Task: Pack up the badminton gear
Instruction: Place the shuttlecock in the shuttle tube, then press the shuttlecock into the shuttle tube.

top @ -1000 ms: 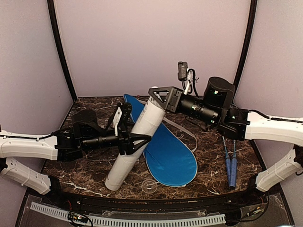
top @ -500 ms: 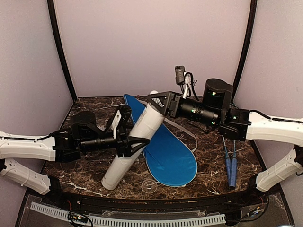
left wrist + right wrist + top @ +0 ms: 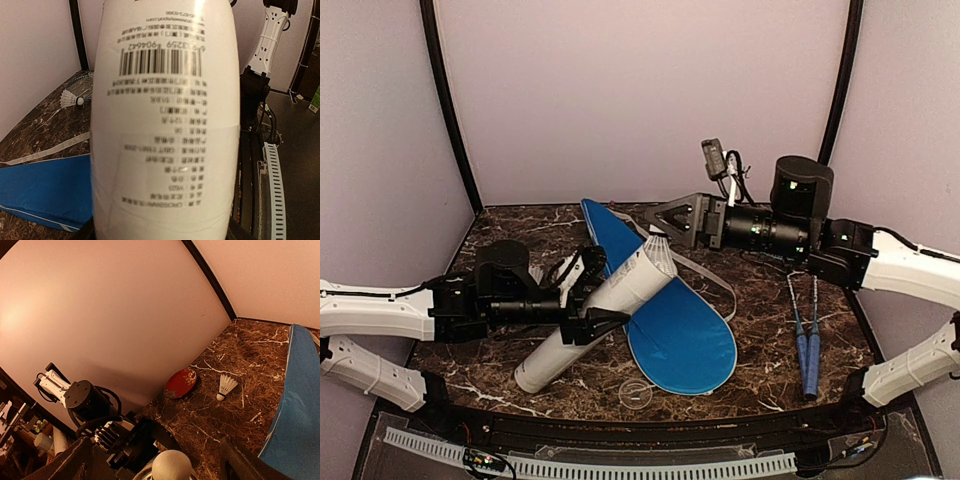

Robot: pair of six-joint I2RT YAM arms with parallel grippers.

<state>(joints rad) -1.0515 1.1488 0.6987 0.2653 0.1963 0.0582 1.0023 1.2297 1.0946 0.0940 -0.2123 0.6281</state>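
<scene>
The long white tube (image 3: 590, 320) leans up to the right over the blue racket cover (image 3: 680, 330). My left gripper (image 3: 588, 310) is shut round its middle, and its printed wall fills the left wrist view (image 3: 165, 125). A rounded white tip (image 3: 172, 466) shows at the tube's upper end. My right gripper (image 3: 657, 220) hangs open just above that end, both fingers clear of it. A loose shuttlecock (image 3: 226, 386) lies on the table beyond. Two rackets with blue handles (image 3: 807, 350) lie at the right.
A small red patterned dish (image 3: 181, 383) sits by the left wall near the shuttlecock. A clear round lid (image 3: 637, 395) lies near the front edge. The cover's grey strap (image 3: 710, 275) trails right. Black corner posts (image 3: 450, 110) stand at the back.
My right gripper has opened, let go of the shuttlecock at the tube's top and pulled back to the right. The tube, still in my left gripper, has tipped lower.
</scene>
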